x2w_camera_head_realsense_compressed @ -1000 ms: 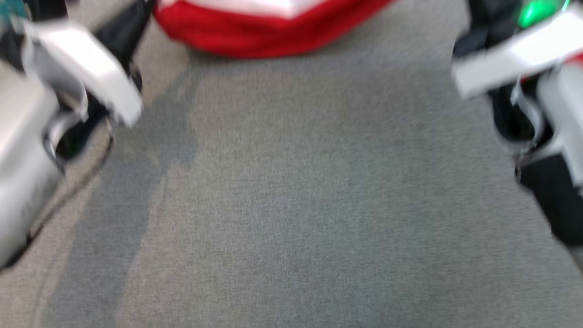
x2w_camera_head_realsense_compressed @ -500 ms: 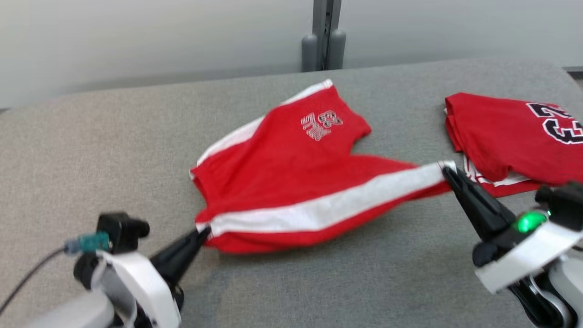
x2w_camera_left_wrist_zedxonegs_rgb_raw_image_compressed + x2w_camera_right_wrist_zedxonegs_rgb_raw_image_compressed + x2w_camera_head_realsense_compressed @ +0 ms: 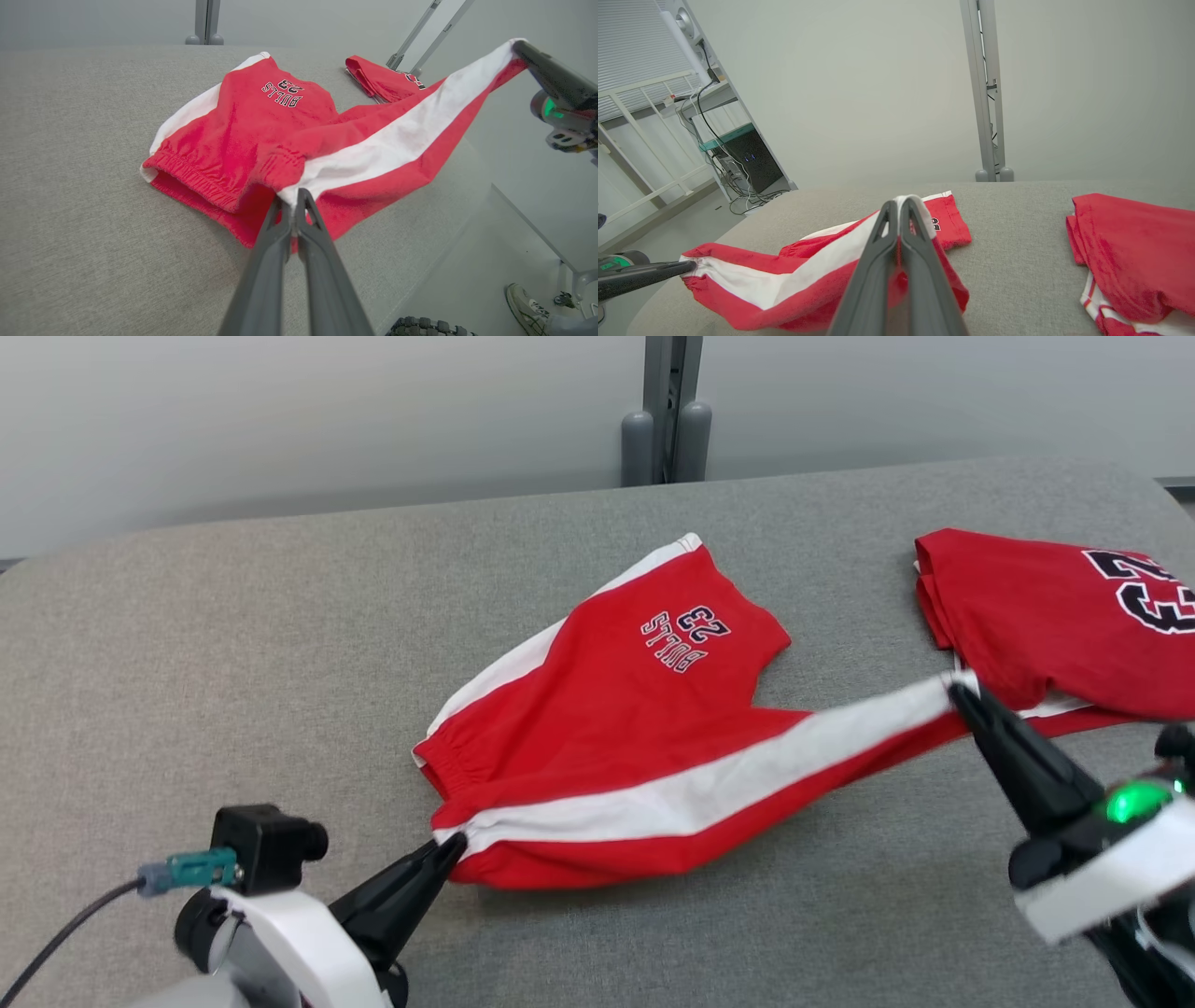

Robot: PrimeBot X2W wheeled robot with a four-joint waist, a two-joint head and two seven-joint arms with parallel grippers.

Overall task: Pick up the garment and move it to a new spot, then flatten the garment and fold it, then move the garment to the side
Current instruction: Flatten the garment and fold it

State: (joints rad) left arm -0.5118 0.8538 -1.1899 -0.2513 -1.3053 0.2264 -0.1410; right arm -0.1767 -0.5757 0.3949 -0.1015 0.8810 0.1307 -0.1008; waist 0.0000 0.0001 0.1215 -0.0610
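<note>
You've got the grey table [image 3: 233, 644] carrying both items. The red shorts [image 3: 616, 747] sit mid-table toward the front edge: the far leg lies flat, the near striped leg is stretched taut and lifted. A red jersey [image 3: 1027, 607] lies at the right edge, near the lifted hem. The left gripper [image 3: 448, 847] is clamped on the waistband corner, and the right gripper [image 3: 960, 695] is clamped on the striped leg hem.

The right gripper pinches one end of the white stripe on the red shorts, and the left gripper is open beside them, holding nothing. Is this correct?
Not quite. The left gripper is shut on the red shorts, pinching the waistband end of the white stripe; the left wrist view shows it. The right gripper does pinch the other end.
</note>
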